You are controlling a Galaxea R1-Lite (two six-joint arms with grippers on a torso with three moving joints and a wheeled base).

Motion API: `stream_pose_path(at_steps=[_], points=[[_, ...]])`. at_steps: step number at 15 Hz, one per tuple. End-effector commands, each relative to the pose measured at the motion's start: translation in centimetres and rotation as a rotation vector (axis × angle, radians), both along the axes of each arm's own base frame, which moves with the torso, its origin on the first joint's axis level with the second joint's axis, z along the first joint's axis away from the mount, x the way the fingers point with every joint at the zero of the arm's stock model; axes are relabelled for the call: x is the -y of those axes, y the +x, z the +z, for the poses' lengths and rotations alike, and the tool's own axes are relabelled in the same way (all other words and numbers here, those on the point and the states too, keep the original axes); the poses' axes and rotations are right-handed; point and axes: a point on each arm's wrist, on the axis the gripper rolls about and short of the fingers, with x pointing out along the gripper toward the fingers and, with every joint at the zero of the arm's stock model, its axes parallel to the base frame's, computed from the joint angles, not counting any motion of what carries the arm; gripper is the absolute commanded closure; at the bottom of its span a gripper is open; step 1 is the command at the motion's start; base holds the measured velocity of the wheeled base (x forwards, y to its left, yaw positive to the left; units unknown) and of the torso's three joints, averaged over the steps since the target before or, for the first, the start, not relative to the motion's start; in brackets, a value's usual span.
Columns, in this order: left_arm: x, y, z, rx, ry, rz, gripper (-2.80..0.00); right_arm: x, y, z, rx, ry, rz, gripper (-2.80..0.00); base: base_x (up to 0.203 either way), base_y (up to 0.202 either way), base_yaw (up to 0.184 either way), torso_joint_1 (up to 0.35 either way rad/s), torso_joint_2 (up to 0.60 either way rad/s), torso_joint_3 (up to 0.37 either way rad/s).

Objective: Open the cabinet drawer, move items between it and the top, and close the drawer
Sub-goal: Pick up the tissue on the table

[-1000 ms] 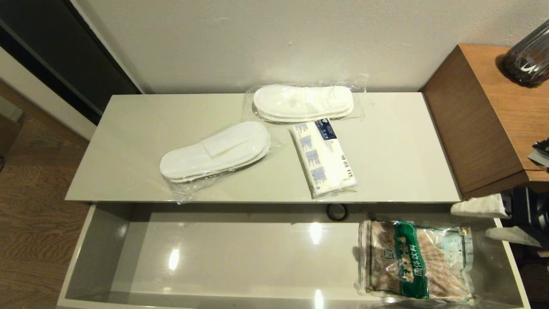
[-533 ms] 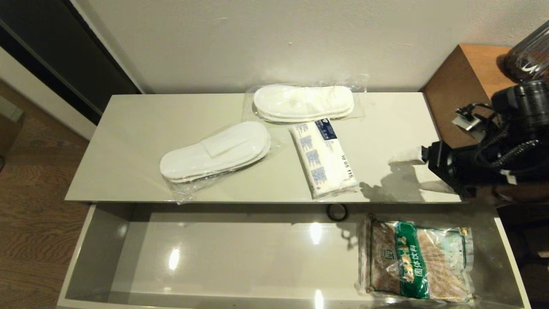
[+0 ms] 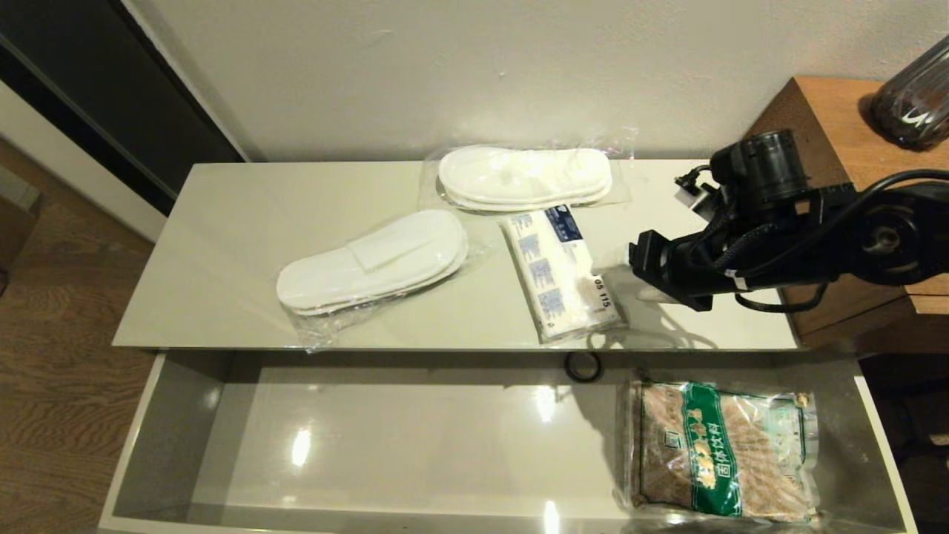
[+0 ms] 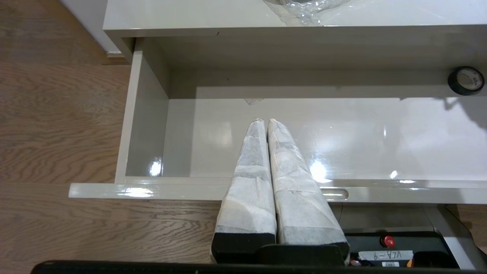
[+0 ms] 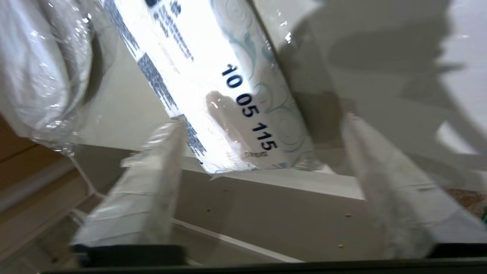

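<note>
**Right hand at the tissue pack, drawer open**

Now I have the right hand (image 3: 643,276) out over the top (image 3: 245,222), coming in from the right side, just beside the near right corner of the tissue pack (image 3: 560,271). In the right wrist view its fingers (image 5: 152,182) are spread wide, one on each side of the pack's printed end (image 5: 228,95), and nothing is pinched between them. I cannot tell whether either finger touches the pack.

The pack lies flat near the front edge of the top, angled, with its far end just beside the rear slippers (image 3: 525,178). That bagged pair sits by the wall. The front slippers (image 3: 373,261) lie to the left of the pack, their bag reaching the front edge.

The drawer (image 3: 170,437) is pulled out below the top. The sachet bag (image 3: 719,449) lies flat in its right end, green band upward. A small black ring (image 3: 583,366) sits at the back of the drawer, just under the lip of the top. The rest of the drawer floor shows only glare.

My left hand (image 4: 265,123) waits in front of the drawer, fingers pressed together, holding nothing.

A brown unit (image 3: 823,222) stands against the right end of the top, with a dark jar (image 3: 913,104) on it.
</note>
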Motion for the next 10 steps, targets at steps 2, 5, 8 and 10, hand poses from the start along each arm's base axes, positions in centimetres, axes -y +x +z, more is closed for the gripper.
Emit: stream_pose_path(at_steps=[2, 5, 8, 10], points=[[0.0, 0.0, 0.0, 0.002, 0.0, 0.0, 0.0, -1.5, 0.1, -0.5, -0.006, -0.006, 0.033, 0.0, 0.0, 0.0, 0.0, 0.0, 0.0, 0.0], [0.0, 0.0, 0.0, 0.002, 0.0, 0.0, 0.0, -2.3, 0.7, -1.3, -0.03, -0.016, 0.042, 0.0, 0.0, 0.0, 0.0, 0.0, 0.0, 0.0], [0.0, 0.0, 0.0, 0.001, 0.0, 0.0, 0.0, -1.7, -0.1, -0.5, -0.038, -0.02, 0.035, 0.0, 0.0, 0.0, 0.0, 0.0, 0.0, 0.0], [0.0, 0.0, 0.0, 0.002, 0.0, 0.0, 0.0, -1.6, -0.4, -0.3, -0.043, -0.023, 0.036, 0.0, 0.0, 0.0, 0.0, 0.0, 0.0, 0.0]])
